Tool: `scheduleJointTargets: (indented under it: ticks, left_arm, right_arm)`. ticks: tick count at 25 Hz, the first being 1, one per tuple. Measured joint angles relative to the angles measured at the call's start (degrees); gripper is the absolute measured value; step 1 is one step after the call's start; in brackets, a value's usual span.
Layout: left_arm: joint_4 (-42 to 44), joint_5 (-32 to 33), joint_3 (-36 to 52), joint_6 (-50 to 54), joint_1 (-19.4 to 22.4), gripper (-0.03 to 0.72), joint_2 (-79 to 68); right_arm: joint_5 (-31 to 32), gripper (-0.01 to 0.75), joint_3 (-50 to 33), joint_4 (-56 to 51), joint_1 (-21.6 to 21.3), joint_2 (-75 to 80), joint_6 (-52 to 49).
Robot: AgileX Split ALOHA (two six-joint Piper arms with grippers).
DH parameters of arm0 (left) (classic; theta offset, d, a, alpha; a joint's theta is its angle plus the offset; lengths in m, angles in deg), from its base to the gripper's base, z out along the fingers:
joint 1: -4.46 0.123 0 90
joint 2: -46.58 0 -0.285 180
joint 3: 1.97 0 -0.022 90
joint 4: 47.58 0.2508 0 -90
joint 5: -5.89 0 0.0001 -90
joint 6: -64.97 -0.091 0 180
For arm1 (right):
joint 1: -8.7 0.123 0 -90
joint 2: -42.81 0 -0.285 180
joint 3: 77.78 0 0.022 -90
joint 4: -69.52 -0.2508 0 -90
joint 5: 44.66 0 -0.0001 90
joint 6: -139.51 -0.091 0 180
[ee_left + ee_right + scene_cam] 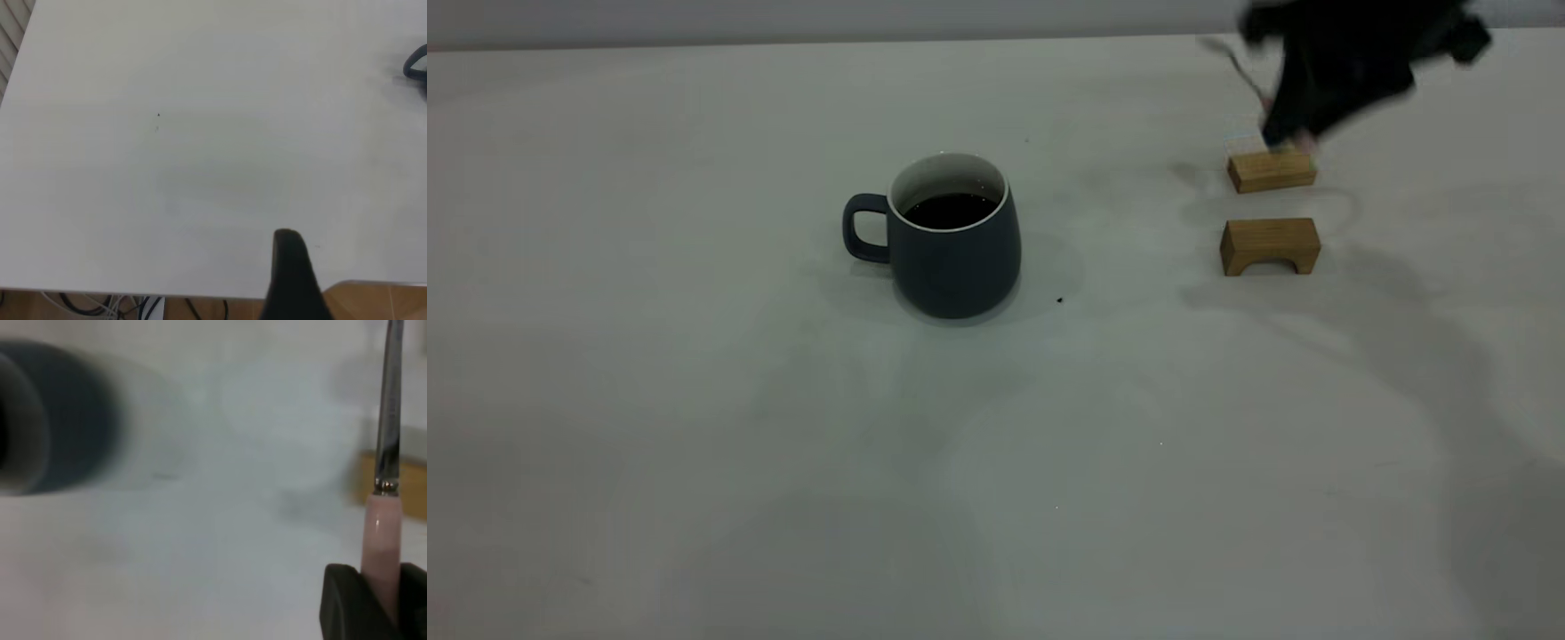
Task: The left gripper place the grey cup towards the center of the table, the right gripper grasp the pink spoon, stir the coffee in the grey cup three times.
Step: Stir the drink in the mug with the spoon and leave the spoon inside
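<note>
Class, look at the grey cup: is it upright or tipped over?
Upright. The grey cup stands on its base on the table, rim up, with dark coffee level inside.

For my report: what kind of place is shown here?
Probably a robot test bench, not a kitchen: a plain table, staged wooden blocks, loose cables under its edge, and a pincer holding a pink spoon.

Two tan wooden blocks, the far block (1271, 171) and the arched block (1270, 245), are sitting close to each other.
</note>
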Motion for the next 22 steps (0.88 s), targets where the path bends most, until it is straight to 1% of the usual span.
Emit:
scheduleJointTargets:
  ticks: [4,8,10,11,13,17,20,22]
  left_arm:
    - [0.00,0.00,0.00,0.00,0.00,0.573,0.00]
    - [0.00,0.00,0.00,0.00,0.00,0.573,0.00]
    - [0.00,0.00,0.00,0.00,0.00,0.573,0.00]
    - [0.00,0.00,0.00,0.00,0.00,0.573,0.00]
    - [0.00,0.00,0.00,0.00,0.00,0.573,0.00]
    - [0.00,0.00,0.00,0.00,0.00,0.573,0.00]
    - [0.00,0.00,0.00,0.00,0.00,0.573,0.00]
    - [0.00,0.00,0.00,0.00,0.00,0.573,0.00]
  right_arm:
    - [13.36,0.128,2.79,-14.82,0.00,-1.30,-0.42]
    - [22.25,0.128,2.84,-28.62,1.06,-1.24,-1.93]
    - [24.84,0.128,2.84,-35.17,2.33,-1.24,-6.82]
    - [25.43,0.128,2.84,-37.47,3.27,-1.24,-9.95]
    - [25.58,0.128,2.84,-41.70,4.94,-1.24,-19.71]
    - [24.09,0.128,2.84,-44.65,6.92,-1.24,-41.16]
    - [22.86,0.128,2.84,-44.82,8.38,-1.24,-50.13]
    - [20.16,0.128,2.84,-46.83,9.89,-0.68,-54.09]
